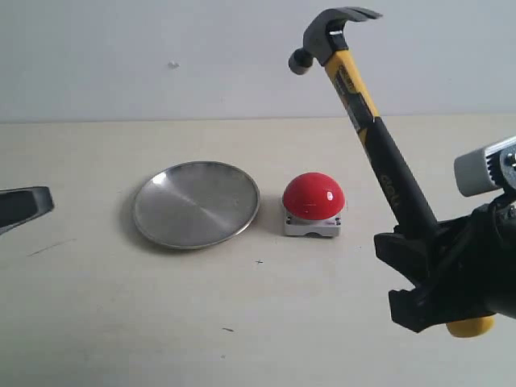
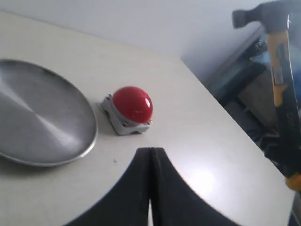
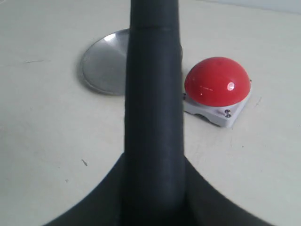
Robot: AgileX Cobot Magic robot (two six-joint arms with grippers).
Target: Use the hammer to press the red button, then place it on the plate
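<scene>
My right gripper point(image 1: 423, 270) is shut on the black handle of the hammer point(image 1: 379, 145) near its yellow end. The hammer stands tilted in the air, its dark head point(image 1: 330, 36) high above and right of the red button point(image 1: 314, 195). In the right wrist view the handle point(image 3: 153, 94) runs up between the jaws, with the red button point(image 3: 217, 81) beyond on the right and the plate point(image 3: 106, 63) partly hidden behind it. The silver plate point(image 1: 196, 203) lies left of the button. My left gripper point(image 2: 150, 153) is shut and empty, facing the button point(image 2: 133, 103); its tip shows at the far left point(image 1: 24, 205).
The cream table point(image 1: 242, 322) carries only the plate and the button. A plain wall point(image 1: 161, 56) rises behind. In the left wrist view the table's edge point(image 2: 221, 108) drops off toward dark clutter on the right.
</scene>
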